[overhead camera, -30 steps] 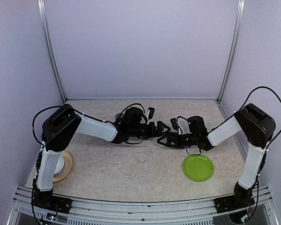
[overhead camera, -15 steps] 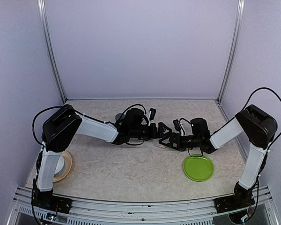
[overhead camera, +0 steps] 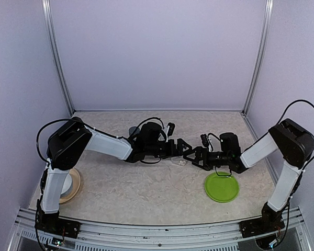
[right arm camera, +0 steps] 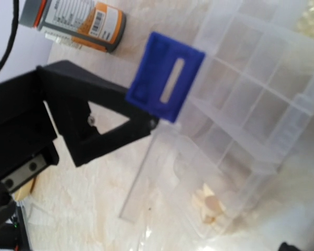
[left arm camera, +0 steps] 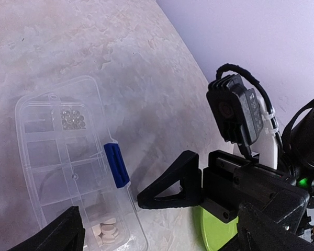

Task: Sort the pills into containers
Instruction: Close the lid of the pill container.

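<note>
Box: a clear plastic compartment box lay flat at mid-table, between the two grippers. Its blue latch sat on one long edge.
Pills: flat white tablets filled one end cell, and small clear beads filled a cell near the other end.
Bottle: the clear bottle with gray cap and white-and-orange label stood upright, apart from the box, toward its 10 o'clock.
Vial: could not be made out.
Left gripper: fingers wide apart, holding nothing, hanging over the tablet end.
Right gripper: probably apart and empty. Only a black sliver showed at 5 o'clock in its wrist view.
Handling: the bottle was probably light, stiff and smooth, and likely to tip, so it should be clamped across the label. The tablets were tiny and hard and would skitter. The thin box would slide, so it needed pinning before anything was picked.
</note>
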Robot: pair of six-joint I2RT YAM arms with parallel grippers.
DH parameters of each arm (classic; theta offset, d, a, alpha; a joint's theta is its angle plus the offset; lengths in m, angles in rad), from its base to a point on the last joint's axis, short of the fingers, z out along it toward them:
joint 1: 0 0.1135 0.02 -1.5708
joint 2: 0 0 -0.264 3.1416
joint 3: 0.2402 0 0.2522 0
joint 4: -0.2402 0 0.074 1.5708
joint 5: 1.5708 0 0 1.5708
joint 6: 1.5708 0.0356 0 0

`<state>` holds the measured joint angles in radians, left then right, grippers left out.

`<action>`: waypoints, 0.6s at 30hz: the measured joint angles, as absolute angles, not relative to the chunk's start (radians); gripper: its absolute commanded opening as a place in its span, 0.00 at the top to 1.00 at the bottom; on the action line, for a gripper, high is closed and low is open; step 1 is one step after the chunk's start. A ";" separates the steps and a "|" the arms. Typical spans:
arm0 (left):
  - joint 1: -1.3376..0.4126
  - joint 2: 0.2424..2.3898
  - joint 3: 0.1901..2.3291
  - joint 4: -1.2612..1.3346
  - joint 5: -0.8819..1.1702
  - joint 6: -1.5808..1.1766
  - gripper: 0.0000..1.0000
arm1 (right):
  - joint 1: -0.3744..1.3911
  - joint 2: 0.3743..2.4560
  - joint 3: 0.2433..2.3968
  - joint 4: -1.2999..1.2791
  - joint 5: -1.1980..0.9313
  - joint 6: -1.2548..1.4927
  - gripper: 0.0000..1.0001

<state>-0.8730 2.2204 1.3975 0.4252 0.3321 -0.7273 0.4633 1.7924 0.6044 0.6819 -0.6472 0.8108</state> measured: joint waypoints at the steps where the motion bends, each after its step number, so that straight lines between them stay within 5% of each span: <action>1: -0.874 2.220 1.398 0.425 0.332 -0.727 0.01 | 0.457 1.783 0.598 0.682 -0.648 0.814 0.00; 18: -0.888 2.219 1.398 0.423 0.324 -0.716 0.01 | 0.402 1.787 0.575 0.729 -0.658 0.884 0.00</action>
<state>-0.8875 2.2192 1.3975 0.4229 0.3244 -0.7162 0.4023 1.7874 0.5755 0.7288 -0.6582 0.8841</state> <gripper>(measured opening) 0.988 0.996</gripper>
